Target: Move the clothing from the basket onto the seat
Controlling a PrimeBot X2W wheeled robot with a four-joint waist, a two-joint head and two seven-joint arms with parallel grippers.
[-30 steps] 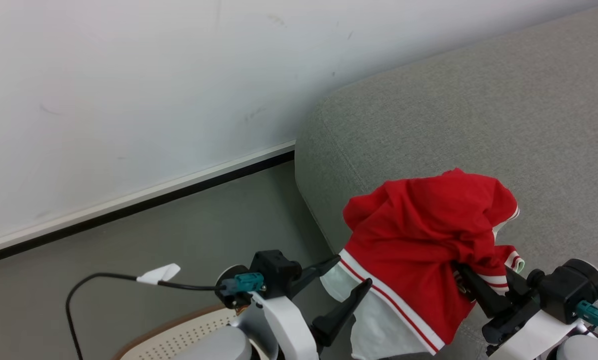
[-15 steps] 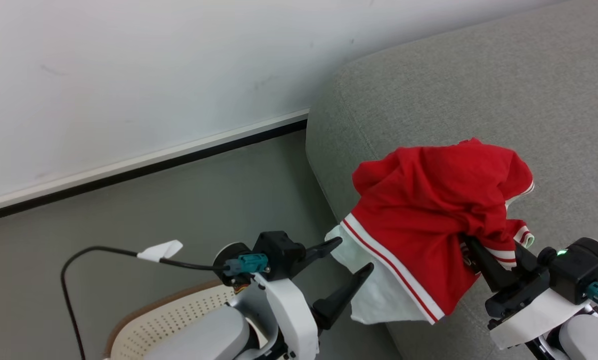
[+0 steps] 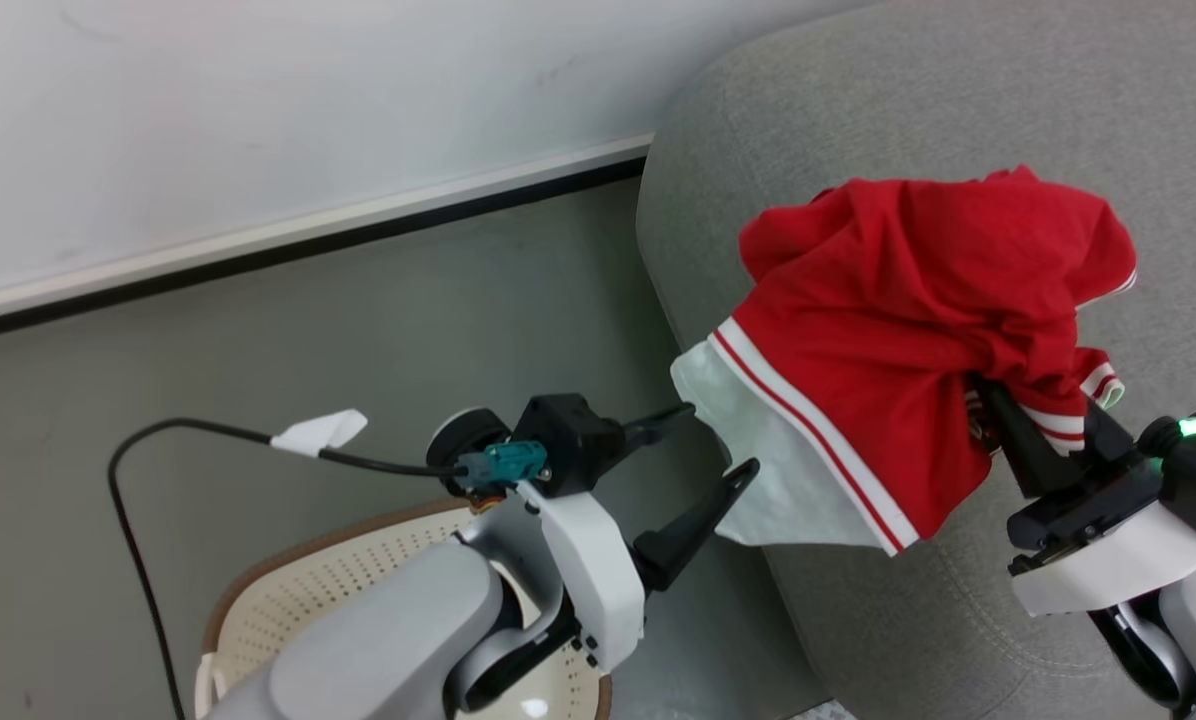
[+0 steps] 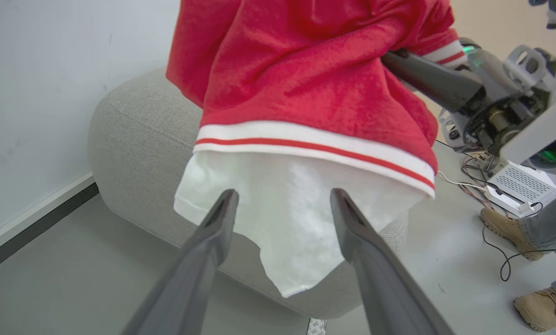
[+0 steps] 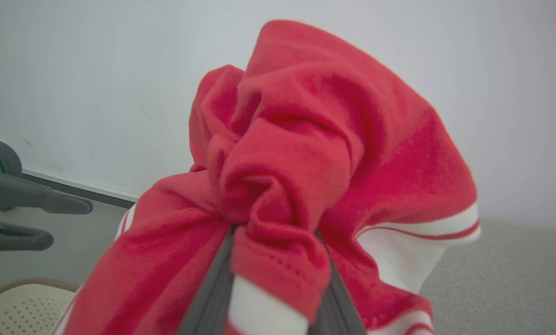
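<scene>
The clothing (image 3: 888, 330) hangs over the seat's (image 3: 958, 120) left edge, the basket (image 3: 298, 600) sits on the floor (image 3: 358, 330) to its left, the wall (image 3: 258, 100) behind.

Open seat (image 3: 958, 90) lies beyond the hanging clothing (image 3: 908, 300); wall (image 3: 258, 100) bounds its left.

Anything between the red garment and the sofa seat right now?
Nothing visible. The garment hangs from the right claw over the edge of the sofa; the open left claw is beside it, off the seat.
</scene>
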